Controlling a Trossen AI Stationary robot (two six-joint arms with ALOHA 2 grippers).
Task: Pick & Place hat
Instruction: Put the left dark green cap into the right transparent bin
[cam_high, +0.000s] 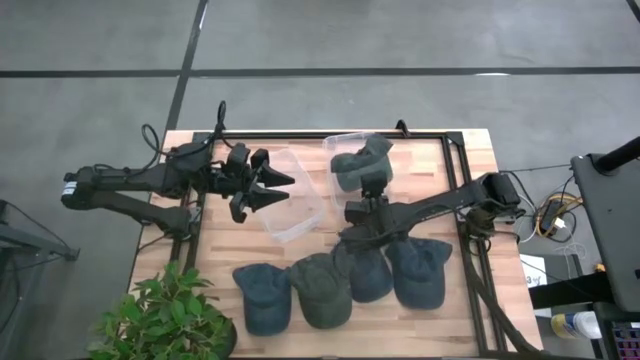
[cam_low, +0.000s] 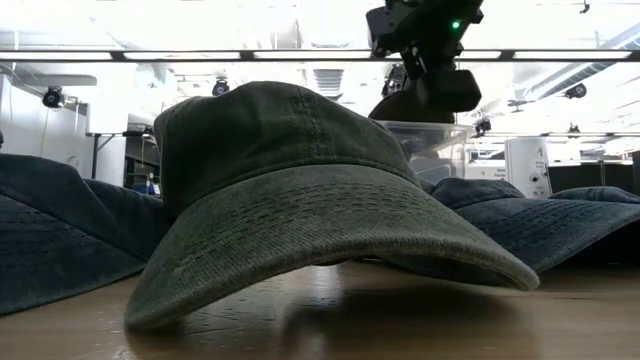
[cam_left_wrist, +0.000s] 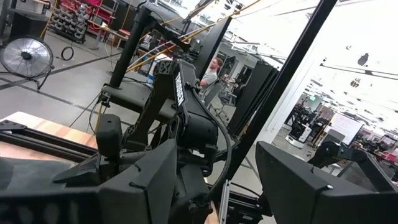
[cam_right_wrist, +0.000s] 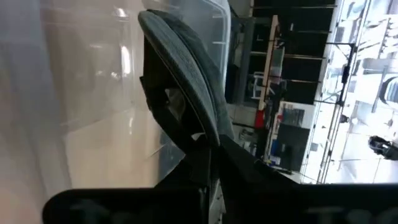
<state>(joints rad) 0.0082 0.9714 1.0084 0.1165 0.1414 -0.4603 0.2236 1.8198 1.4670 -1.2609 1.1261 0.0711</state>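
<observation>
My right gripper is shut on a grey-blue hat at a clear plastic bin near the table's far edge. In the right wrist view the hat shows edge-on in front of the bin's clear wall. In the low view the gripper hangs above the bin. My left gripper is open beside a second clear bin, touching nothing; its fingers stand wide apart in the left wrist view. Several more hats lie crown-up along the near edge. My right gripper pinches the hat's edge between its two fingers; the fingers come from the table's near side, pointing toward the far edge. The hat stands edge-on beyond the fingertips, over the far bin. Whether it touches the bin I cannot tell.
A dark green hat fills the low view's foreground, its brim resting on the wood, with blue hats on either side. A potted plant stands at the near left corner. A black frame rail runs along the table's far edge.
</observation>
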